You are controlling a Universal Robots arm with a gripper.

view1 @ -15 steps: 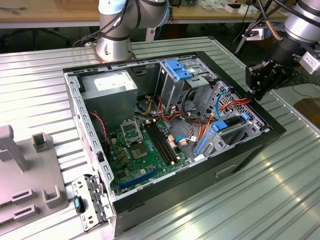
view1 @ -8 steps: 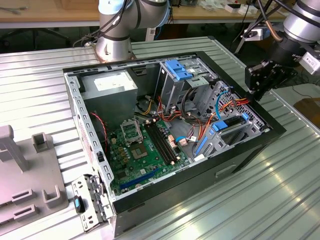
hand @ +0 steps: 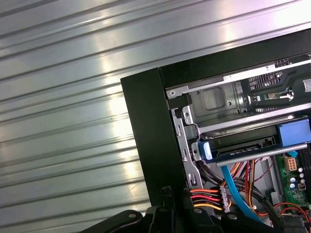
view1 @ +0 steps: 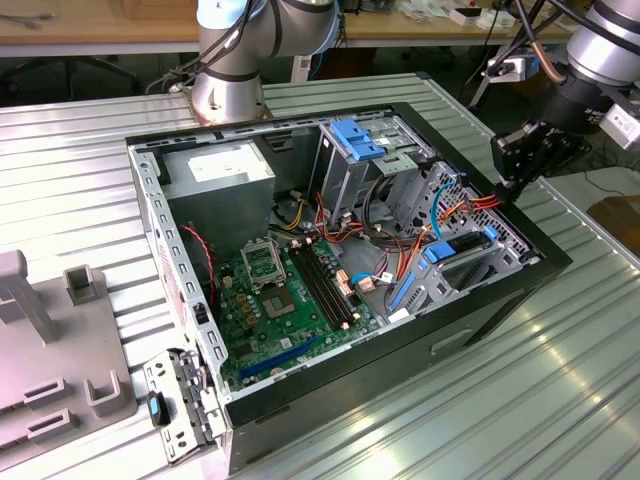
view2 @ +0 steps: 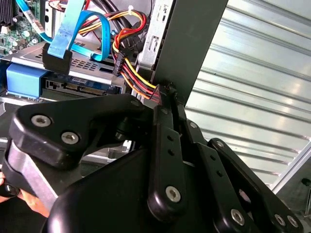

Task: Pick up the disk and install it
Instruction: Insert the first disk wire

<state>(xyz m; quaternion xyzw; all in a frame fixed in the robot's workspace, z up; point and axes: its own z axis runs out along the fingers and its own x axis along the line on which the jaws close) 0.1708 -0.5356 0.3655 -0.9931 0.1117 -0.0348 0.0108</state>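
Black gripper (view1: 503,190) hangs at your black metal computer case (view1: 400,375), on the exterior view's right, near the dark-grey, blue-railed disk (hand: 243,143) in its bay — the jaws are nearly closed, gripping the red and yellow cables.

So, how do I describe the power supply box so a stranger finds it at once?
Start at the open black computer case on the ribbed metal table. Go to its far corner at the exterior view's left, near the silver robot base: the power supply is the large grey box there. Unlike the green motherboard and the blue-tabbed drive cage beside it, it bears a white label.
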